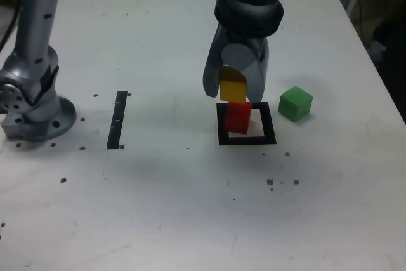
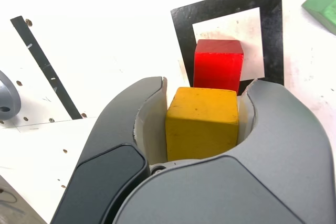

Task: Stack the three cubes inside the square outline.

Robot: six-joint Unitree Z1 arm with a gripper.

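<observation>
A red cube rests inside the black square outline. Just above it hangs a yellow cube, clamped between the two grey fingers of my gripper. The yellow cube sits slightly toward the exterior view's left of the red one; whether the two touch I cannot tell. A green cube stands on the table outside the outline, to the exterior view's right.
The arm's silver base is bolted at the exterior view's left. A thin black strip lies between the base and the outline. The white table has small screw holes.
</observation>
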